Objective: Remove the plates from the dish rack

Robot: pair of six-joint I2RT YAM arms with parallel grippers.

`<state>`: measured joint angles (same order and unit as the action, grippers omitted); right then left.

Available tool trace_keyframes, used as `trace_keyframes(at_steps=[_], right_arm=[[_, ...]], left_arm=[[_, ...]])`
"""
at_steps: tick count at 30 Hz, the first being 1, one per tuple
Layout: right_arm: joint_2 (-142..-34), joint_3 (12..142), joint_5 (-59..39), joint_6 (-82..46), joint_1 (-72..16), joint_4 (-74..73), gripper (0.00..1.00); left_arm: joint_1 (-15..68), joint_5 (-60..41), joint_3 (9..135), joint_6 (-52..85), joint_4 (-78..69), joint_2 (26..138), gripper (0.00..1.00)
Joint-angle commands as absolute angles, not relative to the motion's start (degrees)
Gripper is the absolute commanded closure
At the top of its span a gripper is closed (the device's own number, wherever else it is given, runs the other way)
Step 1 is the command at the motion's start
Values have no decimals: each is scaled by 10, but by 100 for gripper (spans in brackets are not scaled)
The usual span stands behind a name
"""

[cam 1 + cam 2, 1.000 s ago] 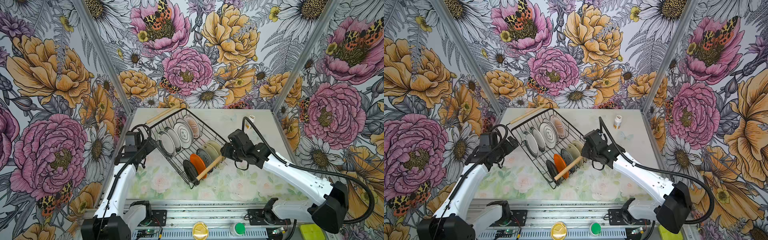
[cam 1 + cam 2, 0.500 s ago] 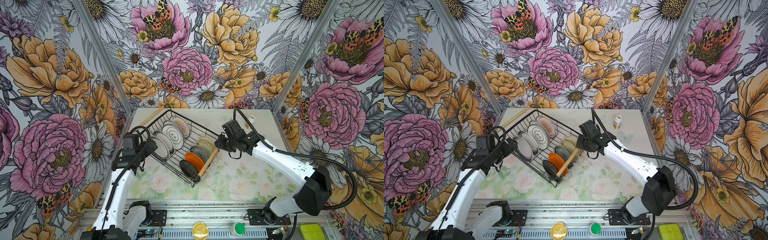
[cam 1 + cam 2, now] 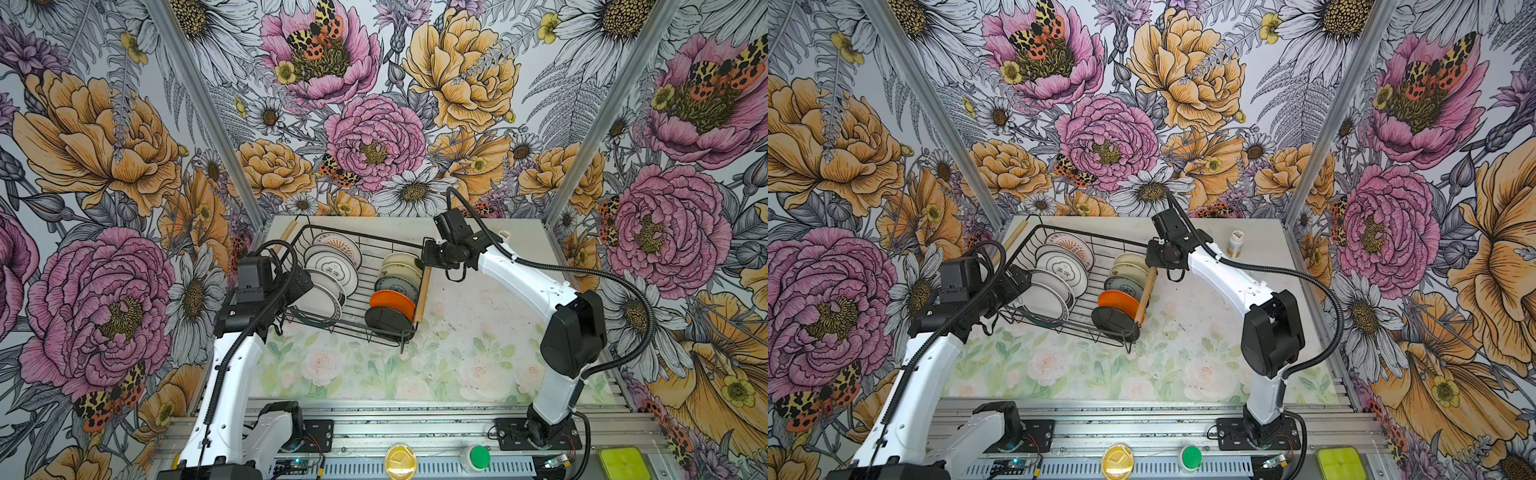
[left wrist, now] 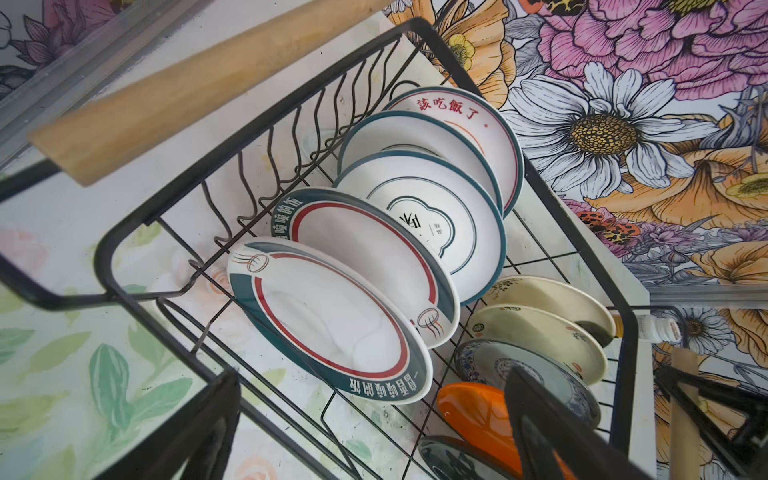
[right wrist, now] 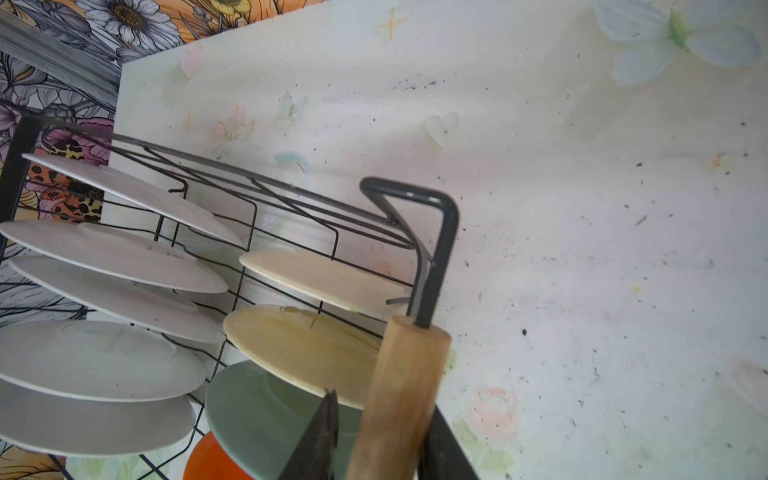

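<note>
Plates (image 3: 332, 266) on edge in dish rack (image 3: 365, 237), just beside released left pincer (image 3: 303, 286); right pincer (image 3: 426, 259) straddling wooden handle (image 3: 423, 295), clench uncertain.

Red characters 該吃飯了 on the rearmost white plate (image 4: 453, 106)

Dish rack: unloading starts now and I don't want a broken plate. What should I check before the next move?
1. Left gripper open: ok, jaws wide over the rack's left end.
2. Right gripper on handle: jaws straddle its far end; whether it is clamped, cannot tell.
3. Plates seated: ok, two rows leaning in their slots.
4. Rack flat on table: cannot tell.
5. Bottle out of the way: ok, standing apart from the rack at the back.
</note>
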<state>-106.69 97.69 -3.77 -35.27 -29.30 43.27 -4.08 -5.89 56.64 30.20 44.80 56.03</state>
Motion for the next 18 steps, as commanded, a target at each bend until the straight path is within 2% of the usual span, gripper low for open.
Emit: trace_keyframes(at_steps=[1,7,18], right_arm=[[-1112,1028,-52,-292,-283,415,75],[-1190,1127,-93,-234,-269,416,75],[-1337,1321,-90,-155,-265,412,77]], left_arm=[[-35,-64,590,287,457,572,1],[-15,-66,613,263,457,602,1],[7,-57,645,259,455,617,1]])
